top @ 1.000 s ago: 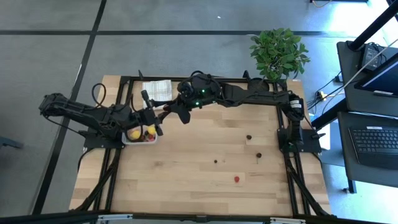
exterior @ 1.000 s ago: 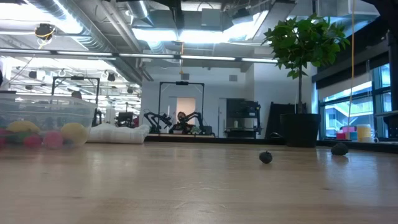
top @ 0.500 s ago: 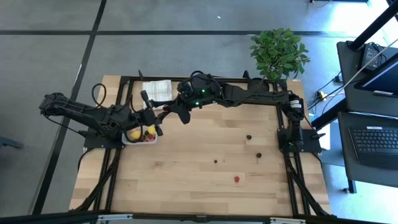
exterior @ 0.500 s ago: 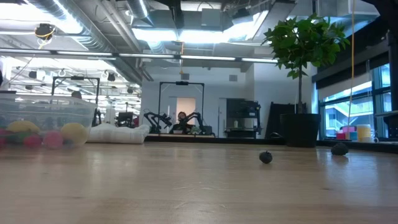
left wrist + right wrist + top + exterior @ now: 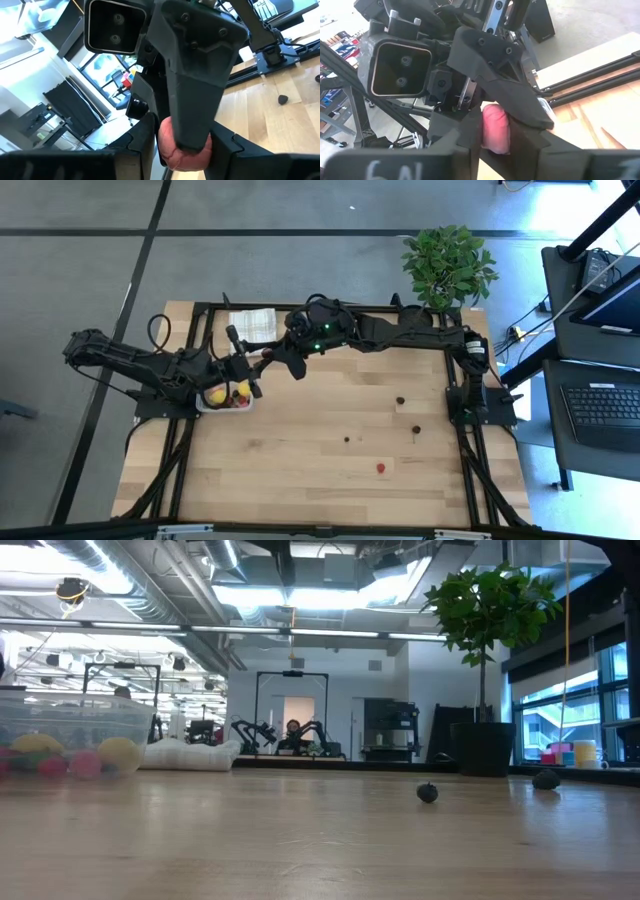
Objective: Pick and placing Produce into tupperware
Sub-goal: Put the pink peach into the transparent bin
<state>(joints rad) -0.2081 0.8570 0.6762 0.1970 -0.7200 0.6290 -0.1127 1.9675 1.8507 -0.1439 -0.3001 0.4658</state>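
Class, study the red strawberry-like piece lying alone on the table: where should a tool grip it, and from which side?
Probably grip the red strawberry-like piece across its middle, coming straight down: it lies low with bare table all round.

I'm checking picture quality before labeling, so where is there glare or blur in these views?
Low view: bright ceiling lights and windows glare behind the plant; the near table is soft, and the tupperware hazy. Left wrist view: the window is blown out; the pink fruit is close and blurred. High view: evenly lit.
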